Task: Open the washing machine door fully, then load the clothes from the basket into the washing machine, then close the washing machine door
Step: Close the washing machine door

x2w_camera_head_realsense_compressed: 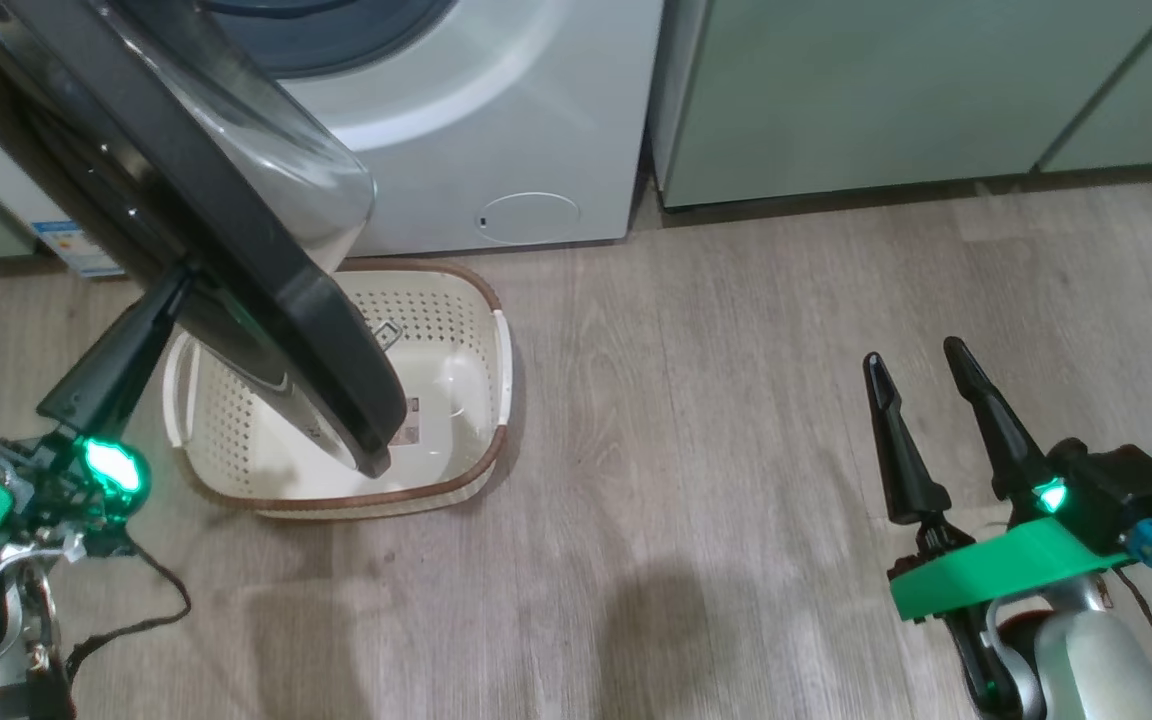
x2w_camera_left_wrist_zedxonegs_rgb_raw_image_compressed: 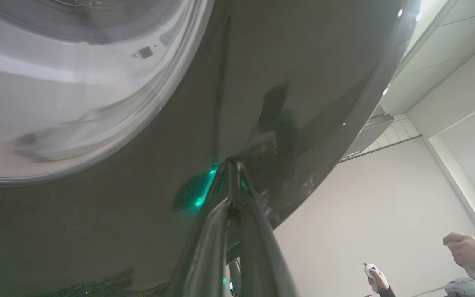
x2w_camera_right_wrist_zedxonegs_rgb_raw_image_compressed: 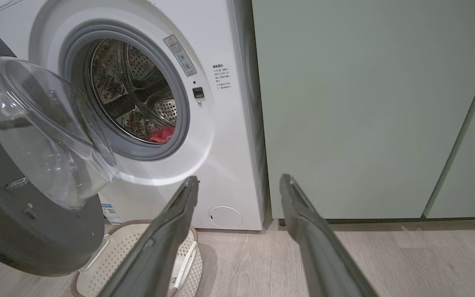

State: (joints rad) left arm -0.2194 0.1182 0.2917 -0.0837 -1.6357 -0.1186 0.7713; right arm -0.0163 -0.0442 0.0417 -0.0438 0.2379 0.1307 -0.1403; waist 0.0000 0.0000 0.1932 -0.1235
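The washing machine (x2w_camera_head_realsense_compressed: 496, 120) stood with its round door (x2w_camera_head_realsense_compressed: 266, 280) swung partway out on the left-hand hinge side. In the head view, the door's black rim and bulging glass bowl (x2w_camera_head_realsense_compressed: 266, 130) hung over the basket (x2w_camera_head_realsense_compressed: 436, 310). The cream perforated basket sat on the wooden floor (x2w_camera_head_realsense_compressed: 736, 400), just in front of the machine's lower front edge. A paper label (x2w_camera_head_realsense_compressed: 408, 420) showed on its base.

The left jaws were closed together with nothing between them. The tips of their dark fingers (x2w_camera_head_realsense_compressed: 116, 370) rested against the glossy black outer face of the door, near its edge. The right jaws stood wide apart and held nothing. Their fingers (x2w_camera_head_realsense_compressed: 896, 450) pointed towards the pale green cabinets (x2w_camera_head_realsense_compressed: 886, 90), over the floor and well to the right of the basket.

In the right wrist view, red clothes (x2w_camera_right_wrist_zedxonegs_rgb_raw_image_compressed: 161, 134) lay low inside the steel drum (x2w_camera_right_wrist_zedxonegs_rgb_raw_image_compressed: 134, 95), behind the grey gasket. The round filter cover (x2w_camera_right_wrist_zedxonegs_rgb_raw_image_compressed: 225, 217) sat at the machine's lower right corner.

In the left wrist view, a person's hands (x2w_camera_left_wrist_zedxonegs_rgb_raw_image_compressed: 466, 251) held white controllers at the lower right.
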